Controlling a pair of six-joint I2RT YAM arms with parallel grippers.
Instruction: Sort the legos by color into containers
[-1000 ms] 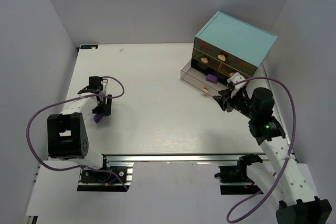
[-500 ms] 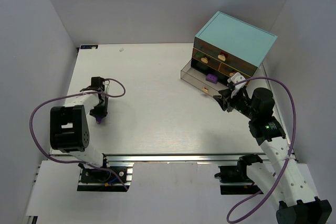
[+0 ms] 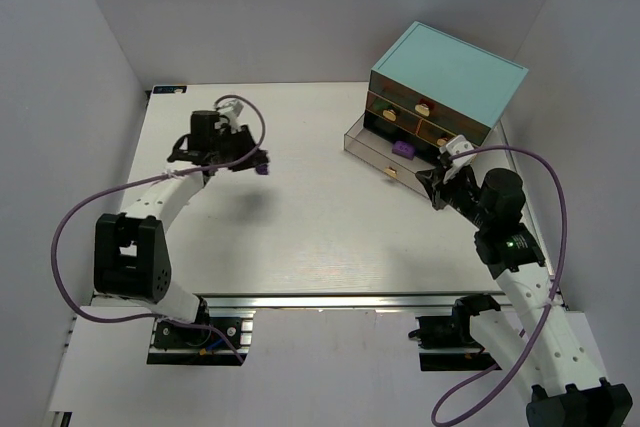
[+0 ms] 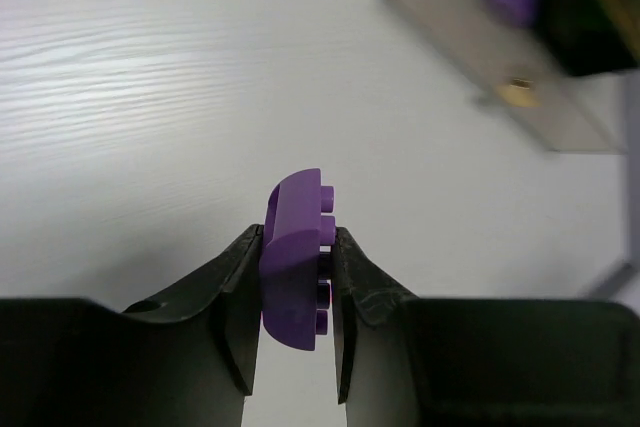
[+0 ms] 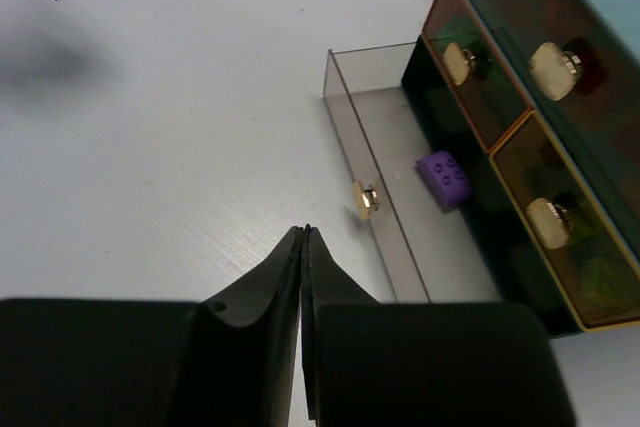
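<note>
My left gripper [image 4: 298, 247] is shut on a purple lego [image 4: 296, 257], held above the white table; from above the lego [image 3: 262, 164] hangs at the gripper's [image 3: 258, 162] tip, left of centre. A smoky-brown drawer [image 3: 378, 152] stands pulled out of the cabinet [image 3: 445, 82], with another purple lego [image 3: 402, 149] inside it. In the right wrist view that lego [image 5: 444, 178] lies behind the drawer's front knob [image 5: 364, 200]. My right gripper [image 5: 303, 232] is shut on nothing, just in front of the open drawer. From above, the right gripper [image 3: 432, 183] sits by the drawer's near right corner.
The cabinet with its light-blue top stands at the far right. Its other drawers [image 5: 478, 72] are closed, with tan knobs [image 5: 553, 63] and red and green shapes dimly showing through. Grey walls [image 3: 80, 77] enclose the table on three sides.
My left gripper closed on the purple lego at the table's left, lifted it and swung it up and rightward. My right gripper's jaws closed; that arm barely moved.
</note>
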